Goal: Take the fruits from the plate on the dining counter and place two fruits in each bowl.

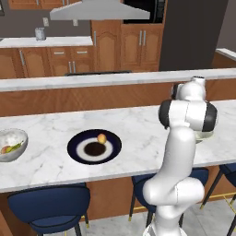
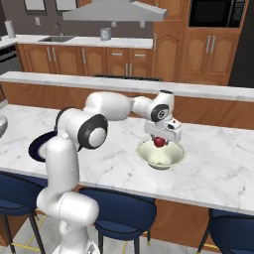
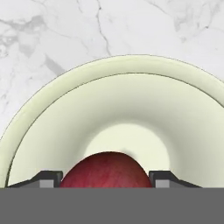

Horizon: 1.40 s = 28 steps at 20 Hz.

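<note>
The pincer (image 2: pixel 159 142) grips one red fruit (image 2: pixel 159 142) between its two fingertips, held just over the middle of the cream bowl (image 2: pixel 173 158) on the tabletop (image 2: pixel 119 163). One orange fruit (image 1: pixel 102 138) lies on the plate (image 1: pixel 76 146). The grey bowl (image 1: pixel 18 138) at the left holds two fruits (image 1: pixel 10 148). That makes four fruits and two bowls.

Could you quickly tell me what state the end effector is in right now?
End effector: closed on the red fruit, held above the cream bowl.
</note>
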Motion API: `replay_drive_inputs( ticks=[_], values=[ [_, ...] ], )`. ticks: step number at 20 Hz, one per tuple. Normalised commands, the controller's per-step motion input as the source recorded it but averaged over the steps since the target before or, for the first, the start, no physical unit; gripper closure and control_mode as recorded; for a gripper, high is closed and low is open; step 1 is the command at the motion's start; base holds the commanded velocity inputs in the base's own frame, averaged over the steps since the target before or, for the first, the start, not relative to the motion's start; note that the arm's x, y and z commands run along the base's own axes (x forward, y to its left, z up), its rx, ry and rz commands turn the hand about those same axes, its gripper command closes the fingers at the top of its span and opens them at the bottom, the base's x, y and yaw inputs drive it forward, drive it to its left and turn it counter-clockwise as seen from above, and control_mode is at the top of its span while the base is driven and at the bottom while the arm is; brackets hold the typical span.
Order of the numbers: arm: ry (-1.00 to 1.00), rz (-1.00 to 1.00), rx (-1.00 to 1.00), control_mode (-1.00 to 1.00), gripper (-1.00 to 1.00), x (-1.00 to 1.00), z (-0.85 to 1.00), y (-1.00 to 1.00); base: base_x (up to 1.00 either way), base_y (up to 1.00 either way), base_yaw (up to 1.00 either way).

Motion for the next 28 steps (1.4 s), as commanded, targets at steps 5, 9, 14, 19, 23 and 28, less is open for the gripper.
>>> replay_drive_inputs(
  ticks=[5,9,14,19,23,28],
  values=[
    [0.01,-0.01,0.0,-1.0,1.0,-0.04,-0.56,0.0,0.0,0.0,0.0],
    [0.0,-0.02,0.0,-1.0,1.0,0.0,-0.24,-0.05,0.0,0.0,0.0],
    [0.0,0.0,0.0,-1.0,1.0,0.0,-0.1,-0.22,0.0,0.0,0.0],
    [0.0,0.0,0.0,-1.0,1.0,0.0,-0.1,-0.14,0.0,0.0,0.0],
    [0.0,0.0,0.0,-1.0,-1.0,0.0,-0.09,0.0,0.0,0.0,0.0],
    [0.0,0.0,0.0,-1.0,-1.0,-0.04,0.0,0.03,0.0,0.0,0.0]
  ],
)
